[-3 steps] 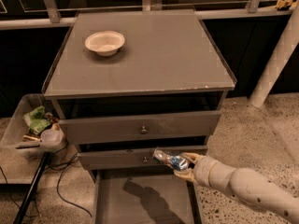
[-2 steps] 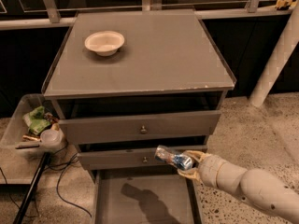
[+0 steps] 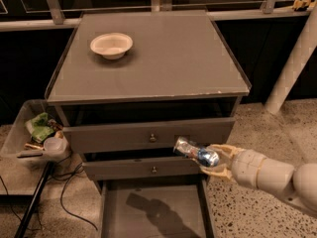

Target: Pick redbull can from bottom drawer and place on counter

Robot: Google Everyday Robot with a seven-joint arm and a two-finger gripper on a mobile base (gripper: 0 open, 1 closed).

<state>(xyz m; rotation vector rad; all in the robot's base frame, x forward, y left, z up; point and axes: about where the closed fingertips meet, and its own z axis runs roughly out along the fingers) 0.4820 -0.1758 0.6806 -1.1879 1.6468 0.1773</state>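
My gripper [image 3: 210,160] comes in from the lower right on a pale arm and is shut on the redbull can [image 3: 195,152]. The can is blue and silver, tilted with its top pointing up and left. It hangs in the air in front of the two knobbed drawers, above the open bottom drawer [image 3: 153,209]. The drawer's grey floor shows only the arm's shadow. The counter [image 3: 163,58] is the grey cabinet top above, with a thin rim and a chipped front edge.
A white bowl [image 3: 111,45] sits on the counter's back left. A clear bin with rubbish [image 3: 37,133] stands left of the cabinet, with cables on the floor below it. A white post [image 3: 292,63] leans at the right. A railing runs behind.
My gripper has lifted the can up and a little to the right, from just above the bottom drawer to the level of the knobbed drawers.
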